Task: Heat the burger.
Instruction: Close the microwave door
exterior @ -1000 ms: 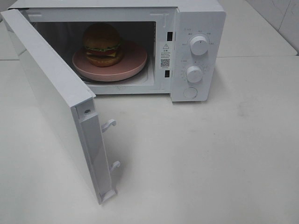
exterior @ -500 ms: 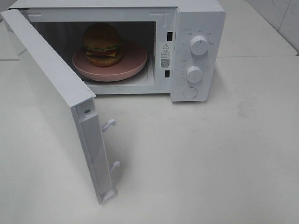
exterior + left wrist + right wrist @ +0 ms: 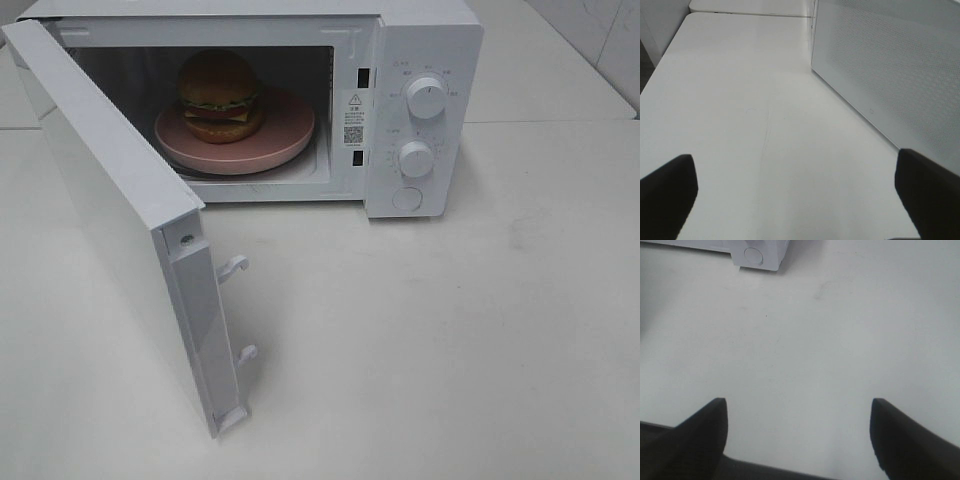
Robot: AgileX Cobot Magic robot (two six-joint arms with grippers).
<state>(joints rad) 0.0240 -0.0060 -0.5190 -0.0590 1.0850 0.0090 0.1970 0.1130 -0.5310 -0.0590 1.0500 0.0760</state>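
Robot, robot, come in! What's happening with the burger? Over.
Left gripper open, empty. Right gripper open, empty. Burger on pink plate inside microwave. Door wide open, not yet shut; nothing seen in its path.

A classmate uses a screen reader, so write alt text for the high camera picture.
A burger sits on a pink plate inside a white microwave whose door stands wide open on the left. The panel on the right carries an upper knob, a lower knob and a round button. The microwave stands on a white table; neither robot arm appears.
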